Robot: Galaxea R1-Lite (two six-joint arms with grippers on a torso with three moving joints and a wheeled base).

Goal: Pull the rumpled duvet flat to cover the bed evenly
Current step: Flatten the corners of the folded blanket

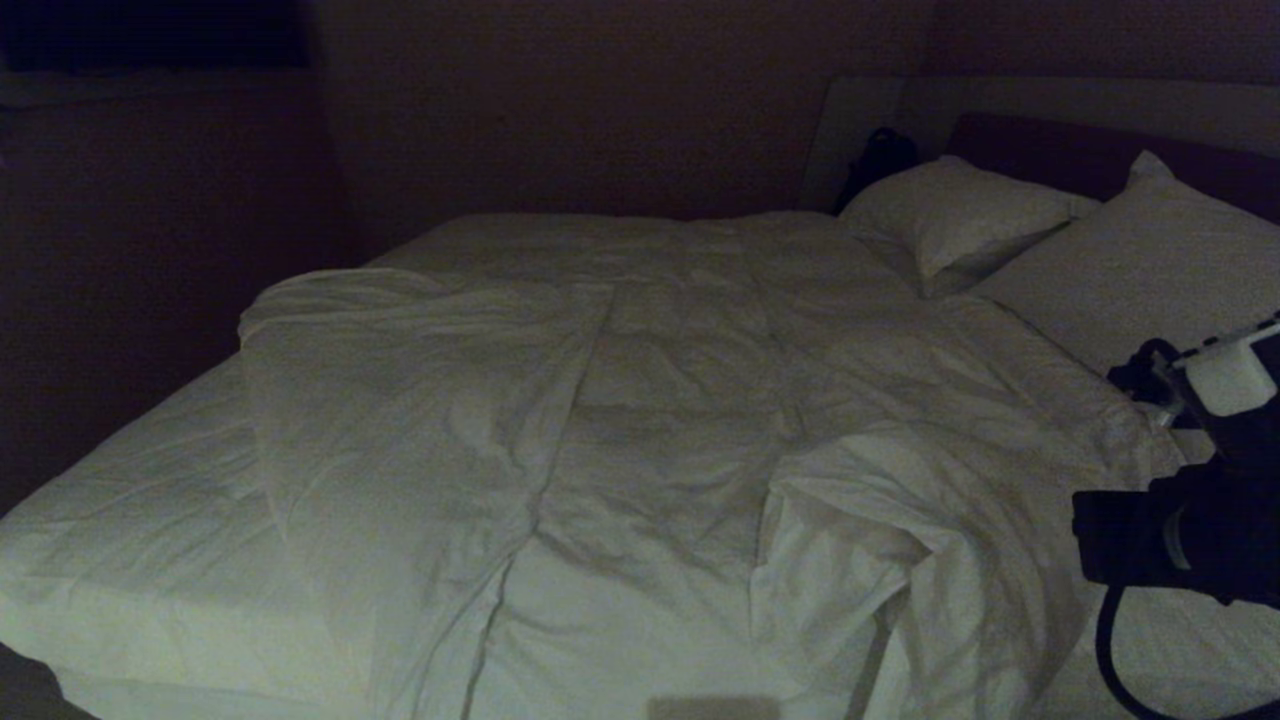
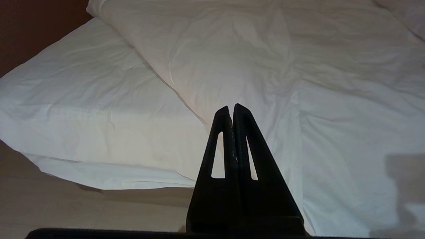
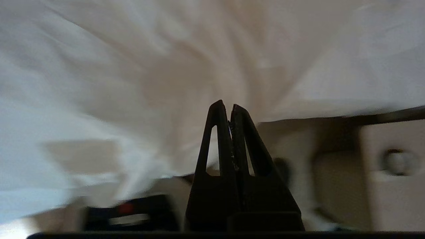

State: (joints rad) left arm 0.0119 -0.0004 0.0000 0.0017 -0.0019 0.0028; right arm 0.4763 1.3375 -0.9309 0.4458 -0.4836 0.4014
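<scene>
The white, heavily creased duvet lies bunched across the middle of the bed. Its left side is folded back, baring a strip of mattress sheet, and its near right corner is heaped up. My right arm hangs at the bed's right side, beside that heap. In the right wrist view my right gripper is shut with nothing in it, pointing at the duvet's hanging edge. My left gripper is shut and empty, held off the bed's near edge and pointing at the folded duvet.
Two white pillows lean on the dark headboard at the far right. A pale cabinet front with a round knob stands beside the bed near my right gripper. Bare floor runs along the bed's near left corner.
</scene>
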